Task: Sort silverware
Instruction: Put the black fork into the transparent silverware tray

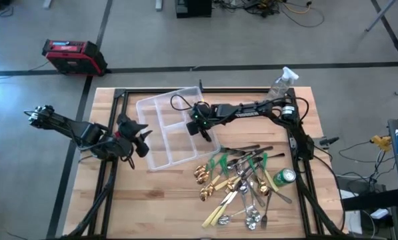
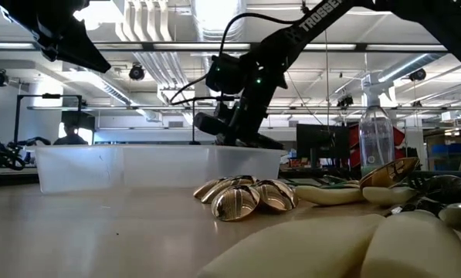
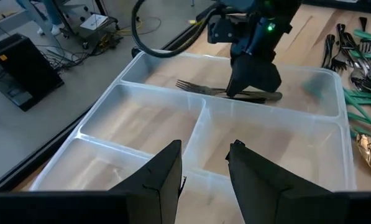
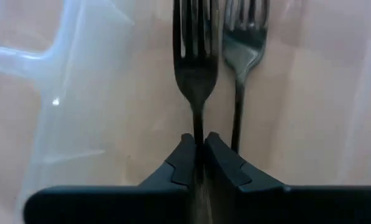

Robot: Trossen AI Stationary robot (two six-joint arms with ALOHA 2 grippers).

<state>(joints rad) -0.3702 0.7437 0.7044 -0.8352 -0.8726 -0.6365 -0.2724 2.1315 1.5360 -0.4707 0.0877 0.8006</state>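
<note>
While most cutlery waits unsorted, progress is slight:
Tray (image 1: 160,159): clear, nearly bare.
Pile (image 1: 242,183): gold spoons, silver spoons, green-handled pieces, knives lying beside the tray, all left to sort.
Right gripper (image 4: 197,163): pinched on a fork (image 4: 193,59) low in the tray, second fork (image 4: 244,43) alongside.
Left gripper (image 3: 204,171): fingers apart, empty, by the tray.

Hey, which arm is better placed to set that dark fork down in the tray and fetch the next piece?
The right. Its end effector is already down in the clear tray, pinching a dark fork beside another fork, and the silverware pile lies on its side. The left end effector hovers at the tray's left edge.
</note>
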